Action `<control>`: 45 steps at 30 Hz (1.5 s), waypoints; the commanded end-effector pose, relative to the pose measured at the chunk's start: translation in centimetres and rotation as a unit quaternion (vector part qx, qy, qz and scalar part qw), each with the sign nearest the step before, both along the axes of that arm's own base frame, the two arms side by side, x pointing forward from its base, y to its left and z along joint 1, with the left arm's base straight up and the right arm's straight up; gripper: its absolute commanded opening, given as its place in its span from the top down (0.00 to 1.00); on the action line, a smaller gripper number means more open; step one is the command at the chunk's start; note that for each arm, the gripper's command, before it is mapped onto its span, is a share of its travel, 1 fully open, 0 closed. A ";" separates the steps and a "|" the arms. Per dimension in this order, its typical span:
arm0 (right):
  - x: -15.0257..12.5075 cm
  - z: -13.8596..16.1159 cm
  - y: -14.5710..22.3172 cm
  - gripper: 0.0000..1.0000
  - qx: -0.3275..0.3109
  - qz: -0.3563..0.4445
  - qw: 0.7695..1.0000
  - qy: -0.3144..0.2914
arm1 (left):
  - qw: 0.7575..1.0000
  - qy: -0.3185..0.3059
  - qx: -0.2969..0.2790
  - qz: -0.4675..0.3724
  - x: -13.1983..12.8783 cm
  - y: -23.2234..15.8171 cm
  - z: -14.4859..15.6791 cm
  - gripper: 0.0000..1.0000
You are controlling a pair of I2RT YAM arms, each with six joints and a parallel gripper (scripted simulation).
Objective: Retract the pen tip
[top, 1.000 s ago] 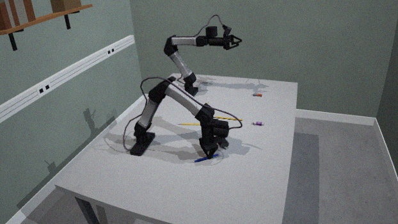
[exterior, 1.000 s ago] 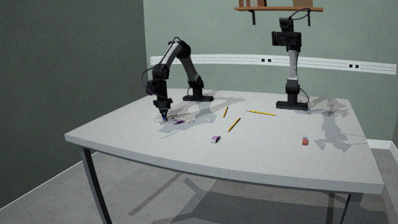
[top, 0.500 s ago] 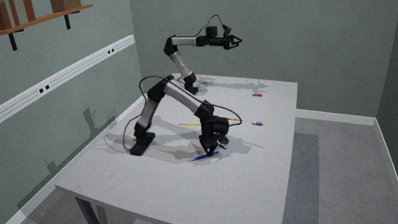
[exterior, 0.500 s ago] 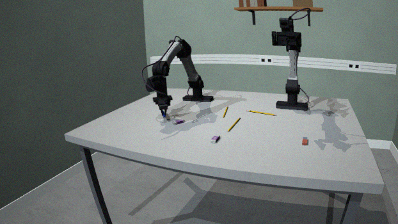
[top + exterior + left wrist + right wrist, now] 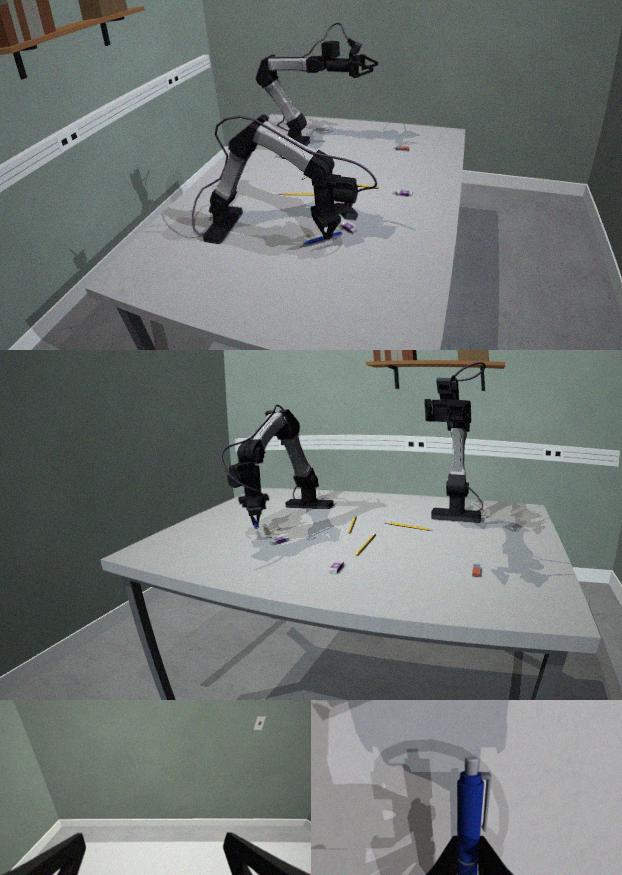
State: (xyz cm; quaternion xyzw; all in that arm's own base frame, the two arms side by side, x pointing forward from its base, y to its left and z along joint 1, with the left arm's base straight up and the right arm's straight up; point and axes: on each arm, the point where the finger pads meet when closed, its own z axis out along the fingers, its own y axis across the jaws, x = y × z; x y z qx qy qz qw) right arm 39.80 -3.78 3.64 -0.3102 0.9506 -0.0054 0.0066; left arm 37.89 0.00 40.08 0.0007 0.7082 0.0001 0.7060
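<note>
The blue ballpoint pen is gripped around its barrel, roughly level and a little above the table. In the right wrist view its grey push button stands out at the far end and its clip is on the right side. The writing tip is outside that view and too small to make out in the top and exterior views. My right gripper points down and is shut on the pen. My left gripper is open and empty, raised high over the far part of the table and facing outward.
A purple and white eraser lies close beside the pen. Another such eraser and an orange eraser lie farther off. Yellow pencils lie mid-table.
</note>
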 end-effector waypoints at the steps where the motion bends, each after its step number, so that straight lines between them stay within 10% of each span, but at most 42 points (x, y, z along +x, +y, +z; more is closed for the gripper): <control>1: 0.6 3.0 -0.1 0.86 -0.007 0.005 1.000 -0.029 | 1.000 -0.010 -0.004 0.000 0.1 -0.2 0.9 0.00; 31: 0.6 6.0 16.6 0.86 0.141 0.234 0.945 -0.181 | 1.000 -0.010 -0.004 0.000 0.1 -0.2 0.9 0.00; 45: -3.4 10.2 25.6 0.86 0.223 0.371 0.862 -0.265 | 1.000 -0.010 -0.004 0.000 0.1 -0.2 0.9 0.00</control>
